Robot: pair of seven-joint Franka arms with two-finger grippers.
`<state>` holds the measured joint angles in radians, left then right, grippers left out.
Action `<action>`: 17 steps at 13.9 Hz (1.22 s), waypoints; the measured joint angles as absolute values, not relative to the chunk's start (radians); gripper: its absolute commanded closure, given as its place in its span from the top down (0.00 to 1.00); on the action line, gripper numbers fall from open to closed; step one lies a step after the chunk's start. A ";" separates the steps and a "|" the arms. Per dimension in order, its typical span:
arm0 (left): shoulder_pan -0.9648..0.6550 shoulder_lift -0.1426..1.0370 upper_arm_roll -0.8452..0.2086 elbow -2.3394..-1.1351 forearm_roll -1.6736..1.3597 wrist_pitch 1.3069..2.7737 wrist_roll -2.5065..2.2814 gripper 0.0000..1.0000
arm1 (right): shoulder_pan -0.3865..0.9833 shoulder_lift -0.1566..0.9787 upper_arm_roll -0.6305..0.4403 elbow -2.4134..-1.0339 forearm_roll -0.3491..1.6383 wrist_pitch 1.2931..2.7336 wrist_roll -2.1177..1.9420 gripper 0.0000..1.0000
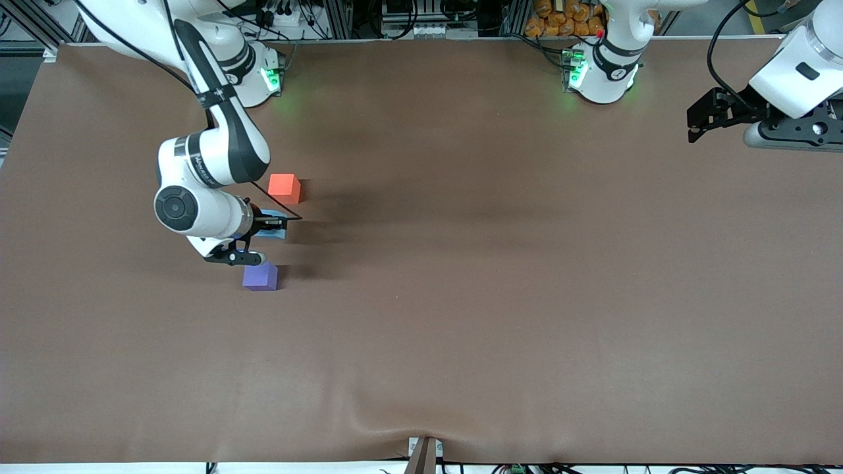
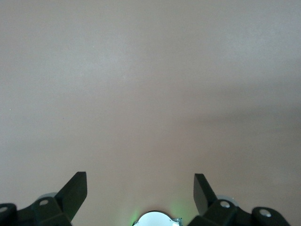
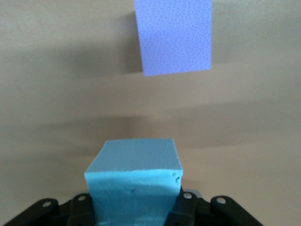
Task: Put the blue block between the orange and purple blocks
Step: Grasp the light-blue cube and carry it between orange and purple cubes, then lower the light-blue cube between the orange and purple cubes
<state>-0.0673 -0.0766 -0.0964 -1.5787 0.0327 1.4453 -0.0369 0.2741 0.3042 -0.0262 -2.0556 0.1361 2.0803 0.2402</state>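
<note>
Table (image 1: 461, 296) covered edge to edge in brown matte sheet, slight ripple at the edge nearest the front camera. Orange block (image 1: 284, 187) and purple block (image 1: 260, 276) rest on it toward the right arm's end, well apart, purple nearer the camera.
</note>
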 measured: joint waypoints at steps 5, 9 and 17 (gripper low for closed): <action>-0.060 -0.077 -0.093 -1.579 0.027 1.444 -0.038 1.00 | 0.257 0.336 -0.026 -2.123 0.136 2.214 0.217 0.00; -0.036 -0.077 -0.092 -1.575 -0.019 1.445 -0.038 1.00 | 0.257 0.368 -0.025 -2.124 0.136 2.254 0.216 0.00; -0.037 -0.062 -0.097 -1.556 -0.006 1.446 -0.038 1.00 | 0.257 0.404 -0.026 -2.163 0.136 2.349 0.216 0.00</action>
<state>-0.0365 -0.0616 -0.0969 -1.5564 -0.0062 1.4457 -0.0382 0.2567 0.4043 -0.0263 -2.1631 0.1356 2.3486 0.2161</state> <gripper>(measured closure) 0.000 0.467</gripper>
